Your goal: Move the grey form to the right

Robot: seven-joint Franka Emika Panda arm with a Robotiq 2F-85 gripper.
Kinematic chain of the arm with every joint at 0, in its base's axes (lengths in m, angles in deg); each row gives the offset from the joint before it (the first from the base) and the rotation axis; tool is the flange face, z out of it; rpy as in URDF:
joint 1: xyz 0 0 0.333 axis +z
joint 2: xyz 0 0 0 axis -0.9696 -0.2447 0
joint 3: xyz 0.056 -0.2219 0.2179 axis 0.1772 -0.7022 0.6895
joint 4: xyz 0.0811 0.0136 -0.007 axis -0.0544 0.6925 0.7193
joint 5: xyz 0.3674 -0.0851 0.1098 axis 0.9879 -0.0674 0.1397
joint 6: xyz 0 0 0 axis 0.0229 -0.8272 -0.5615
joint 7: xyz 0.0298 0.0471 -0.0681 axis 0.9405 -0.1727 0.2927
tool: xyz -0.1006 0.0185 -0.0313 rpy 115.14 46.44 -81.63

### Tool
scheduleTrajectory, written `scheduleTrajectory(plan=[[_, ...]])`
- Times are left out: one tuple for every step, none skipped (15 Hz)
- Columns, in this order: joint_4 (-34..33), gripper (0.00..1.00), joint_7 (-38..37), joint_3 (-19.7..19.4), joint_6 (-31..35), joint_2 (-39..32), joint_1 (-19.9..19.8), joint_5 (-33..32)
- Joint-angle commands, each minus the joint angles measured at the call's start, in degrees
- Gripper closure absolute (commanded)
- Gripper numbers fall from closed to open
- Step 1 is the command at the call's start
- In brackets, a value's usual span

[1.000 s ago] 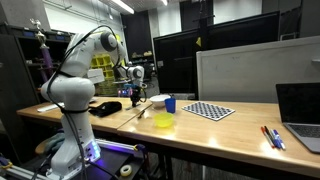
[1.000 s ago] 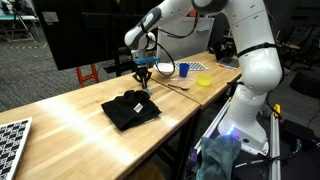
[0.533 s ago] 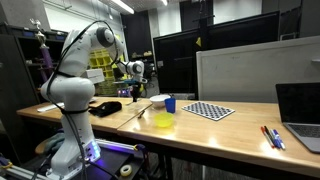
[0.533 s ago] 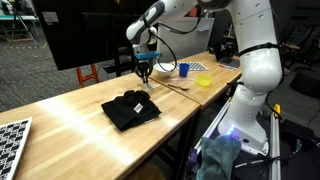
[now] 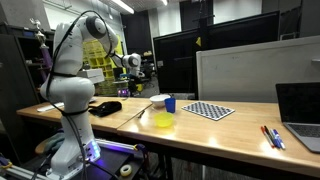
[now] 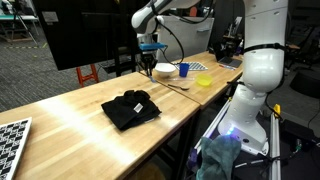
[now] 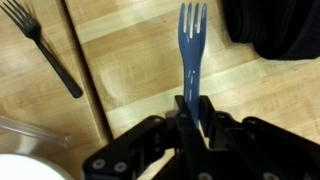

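My gripper (image 7: 192,112) is shut on the handle of a grey-blue fork (image 7: 190,40), whose tines point away from the jaws. In both exterior views the gripper (image 5: 135,70) (image 6: 146,69) hangs above the wooden table (image 6: 70,130), between the black cloth (image 6: 130,108) and the white bowl (image 6: 165,71). The fork is just a small blue sliver below the fingers in the second of those views. A second, black fork (image 7: 45,55) lies on the table at the upper left of the wrist view.
The black cloth also shows in the wrist view (image 7: 275,30) and in an exterior view (image 5: 105,107). A blue cup (image 5: 170,103), a yellow bowl (image 5: 163,121), a checkerboard (image 5: 210,110), pens (image 5: 272,137) and a laptop (image 5: 300,108) stand further along the table.
The gripper has risen off the table with the fork in it. The arm has lifted higher.
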Motion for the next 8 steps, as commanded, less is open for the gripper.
scheduleTrajectory(plan=[[6.1, 0.96, -3.9, -0.1, -0.3, 7.1, 1.0, -1.4], [7.3, 0.96, -4.4, 0.1, -0.2, 8.3, 1.0, -1.3], [8.6, 0.96, -5.0, 0.2, -0.2, 9.6, 0.9, -1.2], [10.0, 0.96, -5.8, 0.3, 0.0, 10.9, 1.0, -1.1], [11.2, 0.96, -6.2, 0.4, 0.1, 12.0, 0.9, -0.9], [12.6, 0.96, -6.7, 0.5, 0.2, 13.2, 0.8, -0.7], [13.8, 0.96, -7.1, 0.6, 0.1, 14.1, 0.6, -0.4], [15.3, 0.96, -7.6, 0.6, 0.0, 15.4, 0.4, -0.1]])
